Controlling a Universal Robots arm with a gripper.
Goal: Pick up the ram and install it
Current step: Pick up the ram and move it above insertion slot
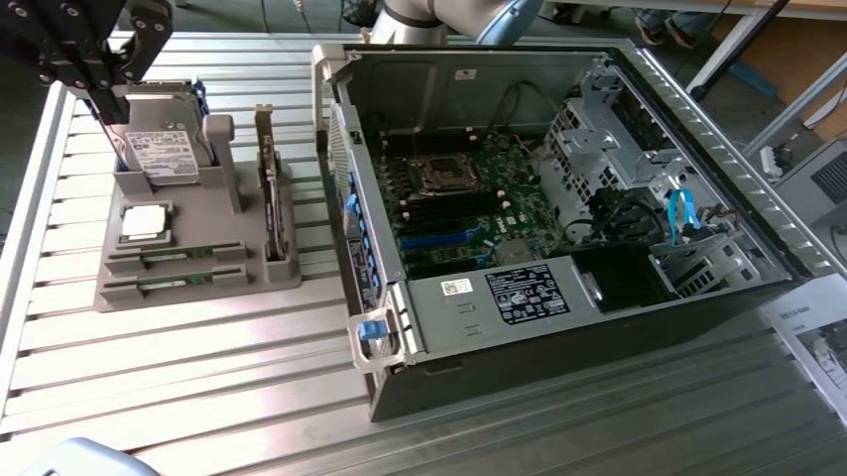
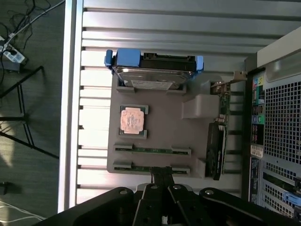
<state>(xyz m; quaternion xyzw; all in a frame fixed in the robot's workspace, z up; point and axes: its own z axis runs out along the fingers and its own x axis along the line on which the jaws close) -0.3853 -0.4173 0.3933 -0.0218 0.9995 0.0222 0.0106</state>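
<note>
On the gray holder, at the exterior view's left, the ram stands on edge in the outermost slot. Its twin sits just beside it, then a processor chip and a hard drive. Gripper hangs above the holder, clenched, grasping nothing. Open computer case stands beside the holder on the desk.

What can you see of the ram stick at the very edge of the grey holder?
The ram is a slim, long green board with small dark chips. It stands on its thin edge, level, in the last slot of the grey plastic-looking holder. Grey clips hug both of its ends. A twin stick sits parallel in the next slot, close by but not touching. Only the holder touches it.
</note>
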